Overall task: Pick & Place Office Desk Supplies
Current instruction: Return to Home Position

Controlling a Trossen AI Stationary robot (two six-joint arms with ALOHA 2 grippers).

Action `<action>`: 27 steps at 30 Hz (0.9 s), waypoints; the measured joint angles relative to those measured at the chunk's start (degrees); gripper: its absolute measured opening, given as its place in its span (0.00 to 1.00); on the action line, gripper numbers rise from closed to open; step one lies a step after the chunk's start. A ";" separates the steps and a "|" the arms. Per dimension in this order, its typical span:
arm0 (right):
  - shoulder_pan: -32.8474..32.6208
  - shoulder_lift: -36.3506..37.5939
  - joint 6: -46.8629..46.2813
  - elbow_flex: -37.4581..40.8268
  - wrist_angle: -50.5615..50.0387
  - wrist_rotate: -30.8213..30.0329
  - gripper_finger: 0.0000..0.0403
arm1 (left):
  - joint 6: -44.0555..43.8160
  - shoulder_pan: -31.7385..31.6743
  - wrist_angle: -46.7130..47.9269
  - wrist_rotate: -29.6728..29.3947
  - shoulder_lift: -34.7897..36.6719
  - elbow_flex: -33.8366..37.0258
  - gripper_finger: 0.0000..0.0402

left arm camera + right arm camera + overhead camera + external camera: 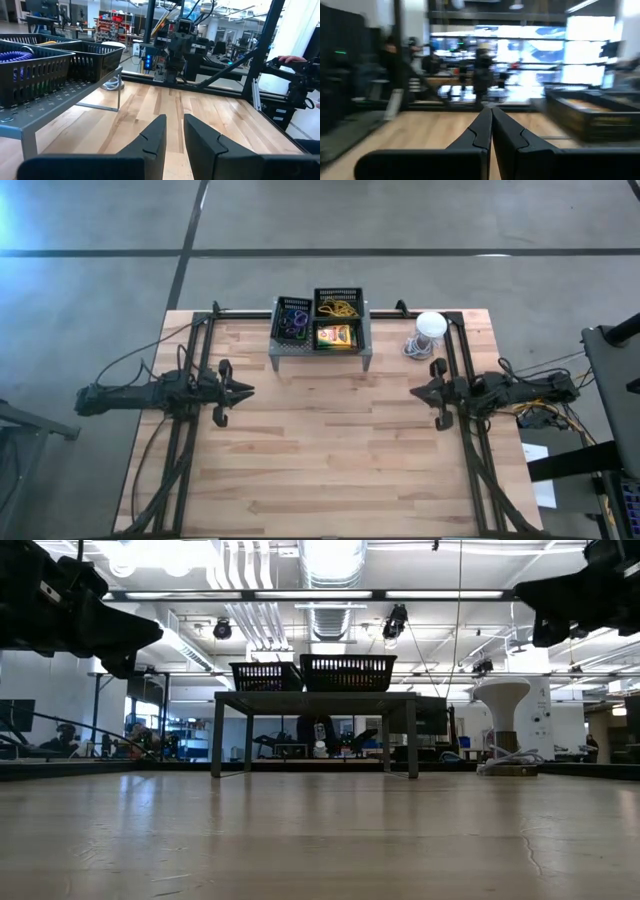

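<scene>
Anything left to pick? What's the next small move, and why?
Probably nothing left to pick. I'd just shut the left gripper, whose fingers show a narrow gap, and let it rest. The crayon boxes, loop bands and rubber bands all sit in the rack. I see no supply loose on the table. The left arm waits at its side and the right arm is moving, the right gripper shut.

1. The left arm (150,393) lies stretched out level, reaching inward toward the other arm.
2. The left gripper (246,390) points at the right one. Its fingers (156,136) run parallel with a narrow gap between them, holding nothing.
3. The right arm (510,388) mirrors this pose, level and pointing inward.
4. The right gripper (414,391) faces the left one, well apart from it. Its fingers (479,132) are pressed together, empty.
</scene>
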State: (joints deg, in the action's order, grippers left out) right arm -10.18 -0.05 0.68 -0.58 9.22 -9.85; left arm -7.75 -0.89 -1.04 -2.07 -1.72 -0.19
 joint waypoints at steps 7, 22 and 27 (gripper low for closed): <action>5.35 0.00 -1.94 -0.02 -5.90 -3.53 0.02 | -0.02 0.00 0.00 0.00 0.00 0.00 0.18; 6.82 -0.88 1.01 0.00 -8.52 8.42 0.02 | -0.04 0.00 0.00 0.04 0.00 0.00 0.18; 6.84 -1.53 0.88 0.02 -8.51 8.40 0.02 | -0.04 0.00 0.02 0.15 0.00 0.00 0.18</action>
State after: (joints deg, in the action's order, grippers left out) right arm -3.34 -1.59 1.56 -0.56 0.71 -1.45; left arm -7.79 -0.89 -1.02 -1.91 -1.72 -0.19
